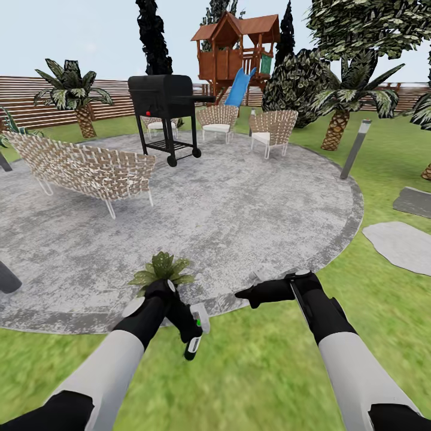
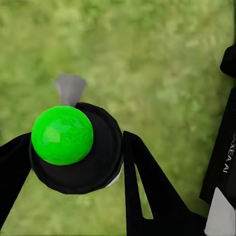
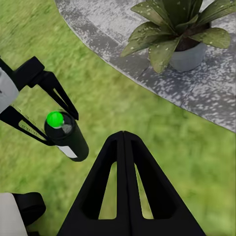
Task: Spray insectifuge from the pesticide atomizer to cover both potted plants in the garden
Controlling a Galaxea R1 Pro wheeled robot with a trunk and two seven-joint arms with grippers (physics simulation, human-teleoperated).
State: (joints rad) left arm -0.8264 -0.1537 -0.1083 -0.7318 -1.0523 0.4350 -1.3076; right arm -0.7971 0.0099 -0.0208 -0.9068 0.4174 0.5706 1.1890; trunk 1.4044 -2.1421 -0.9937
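Observation:
My left gripper (image 1: 189, 328) is shut on the pesticide atomizer (image 1: 195, 342), a slim dark bottle with a white label, held low over the lawn. Its top reads bright green (image 2: 62, 134), with a grey nozzle (image 2: 70, 88) beside it; black fingers (image 2: 147, 191) press on both sides. The bottle (image 3: 69, 140) also appears in the right wrist view. One potted plant (image 1: 161, 272), speckled leaves in a grey pot (image 3: 189, 56), stands on the edge of the round patio (image 1: 239, 203), just beyond my left hand. My right gripper (image 1: 242, 294) is shut and empty, right of the plant. The second potted plant is out of view.
On the patio stand a wicker bench (image 1: 84, 167), a black grill (image 1: 164, 105) and wicker chairs (image 1: 272, 129). A grey bollard lamp (image 1: 356, 148), stone slabs (image 1: 401, 242) and a palm (image 1: 338, 120) lie to the right. The slatted fence (image 1: 24, 99) runs behind.

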